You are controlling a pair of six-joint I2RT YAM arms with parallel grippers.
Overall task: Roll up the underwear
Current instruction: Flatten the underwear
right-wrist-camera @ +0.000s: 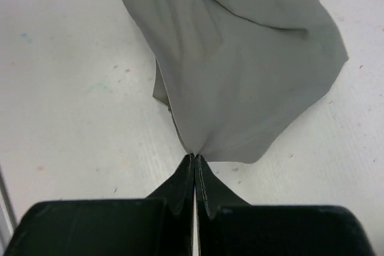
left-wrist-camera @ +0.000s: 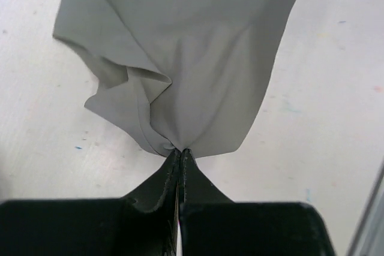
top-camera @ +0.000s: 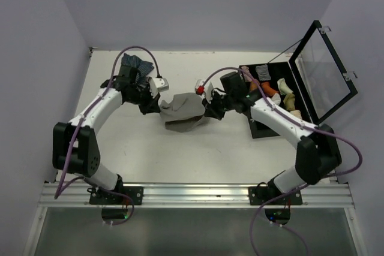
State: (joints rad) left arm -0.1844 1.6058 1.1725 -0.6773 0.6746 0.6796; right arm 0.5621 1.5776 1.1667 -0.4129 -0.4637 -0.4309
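A grey pair of underwear (top-camera: 183, 114) hangs crumpled between my two grippers near the middle of the white table. My left gripper (top-camera: 157, 107) is shut on its left edge; in the left wrist view the cloth (left-wrist-camera: 192, 58) bunches into the closed tips (left-wrist-camera: 180, 151). My right gripper (top-camera: 208, 110) is shut on its right edge; in the right wrist view the cloth (right-wrist-camera: 240, 70) fans out from the pinched tips (right-wrist-camera: 195, 157). The lower part of the cloth rests on the table.
A dark patterned garment (top-camera: 135, 64) lies at the back left by the left arm. An open black box (top-camera: 273, 97) with rolled items and a raised clear lid (top-camera: 321, 70) stands at the right. The table's near edge has a metal rail (top-camera: 198, 193).
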